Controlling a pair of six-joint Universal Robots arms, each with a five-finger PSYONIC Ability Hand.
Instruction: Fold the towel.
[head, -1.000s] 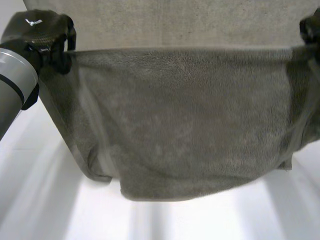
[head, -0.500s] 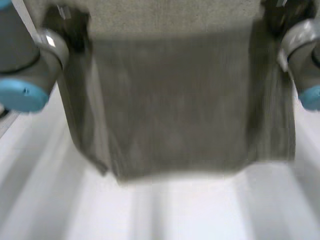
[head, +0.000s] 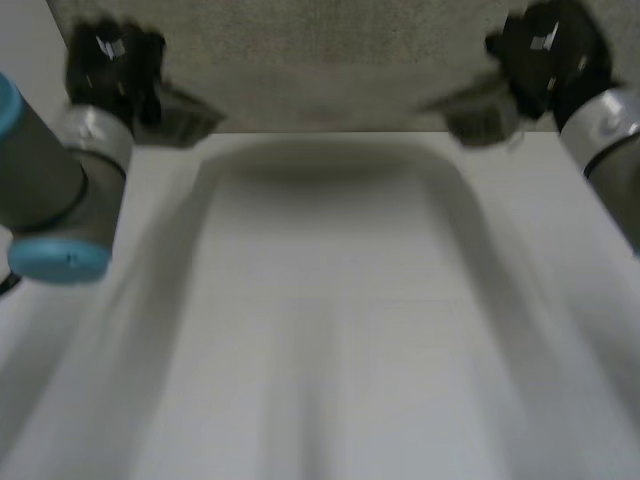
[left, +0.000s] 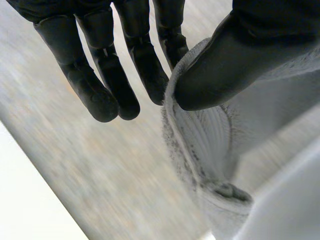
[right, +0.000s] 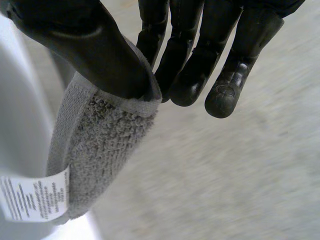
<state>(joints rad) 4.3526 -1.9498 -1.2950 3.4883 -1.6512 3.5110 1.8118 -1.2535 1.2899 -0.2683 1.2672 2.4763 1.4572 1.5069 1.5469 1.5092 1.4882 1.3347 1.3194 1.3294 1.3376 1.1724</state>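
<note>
My left hand (head: 110, 60) and right hand (head: 545, 50) each pinch a towel (head: 320, 60) corner between thumb and fingers, with the rest in the air between them. I judge the towel still being swung out to spread it; release and the folds remain.

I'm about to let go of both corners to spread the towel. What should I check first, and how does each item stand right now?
1. Left hand pinches a corner of the grey terry towel between thumb and fingers: ok.
2. Right hand pinches the other corner, with the white care label hanging below: ok.
3. Both held corners level in the head view: ok.
4. Held edge lined up with the towel's far edge: cannot tell.
5. Held edge resting on the white table: not yet; a shadow lies beneath it.
</note>
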